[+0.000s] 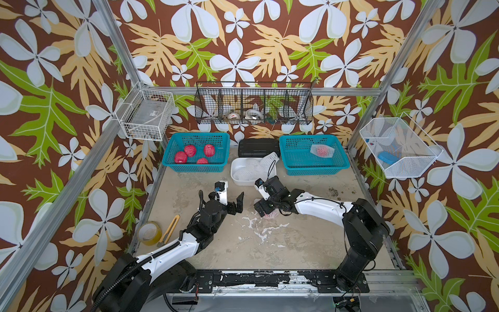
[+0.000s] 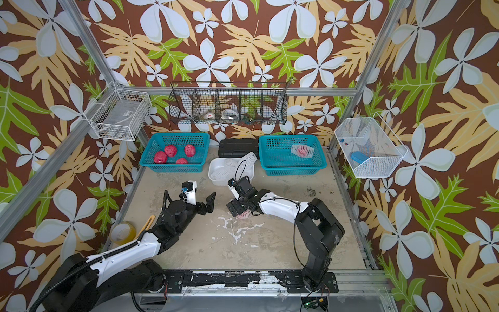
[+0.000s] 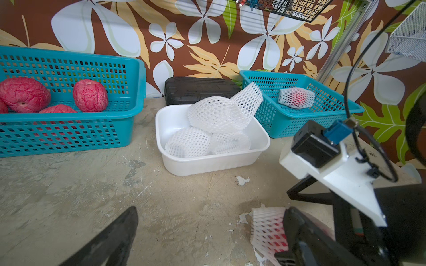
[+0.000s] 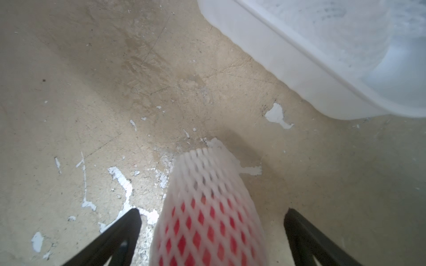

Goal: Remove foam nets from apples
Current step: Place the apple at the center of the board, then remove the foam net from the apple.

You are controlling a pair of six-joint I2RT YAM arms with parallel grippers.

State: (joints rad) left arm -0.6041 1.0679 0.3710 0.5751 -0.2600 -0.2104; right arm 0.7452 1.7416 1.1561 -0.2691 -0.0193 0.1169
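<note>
Right gripper (image 4: 212, 210): jaws apart astride the round red apple (image 4: 200, 239) in its white foam mesh net (image 4: 205, 175), lying mid-table on the beige tabletop (image 4: 92, 92), near of the white plastic tray (image 4: 299, 69). Left gripper (image 3: 211, 214): jaws apart, empty, just left.

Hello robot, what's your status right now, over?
Left tool open, empty. Right tool open, astride netted apple on table. Four bare apples in teal basket. Nothing in the way.
</note>
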